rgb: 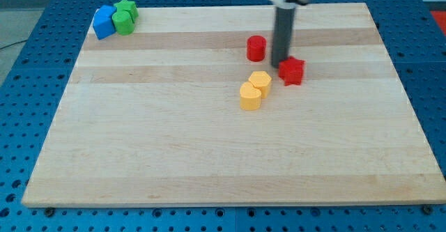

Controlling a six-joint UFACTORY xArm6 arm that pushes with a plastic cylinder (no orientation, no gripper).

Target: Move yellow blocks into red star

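Two yellow blocks lie touching near the board's middle: a yellow block [260, 81] at the upper right and a yellow rounded block [250, 97] at the lower left of the pair. The red star [292, 71] lies just to their right, apart by a small gap. My tip [280, 64] stands between the red star and a red cylinder [256, 48], touching or almost touching the star's upper left side. The tip is above and to the right of the yellow pair.
A blue block [104, 22] and two green blocks, a green star [126, 8] and a green cylinder [124, 23], are clustered at the view's top left corner of the wooden board [209, 155]. A blue perforated table surrounds the board.
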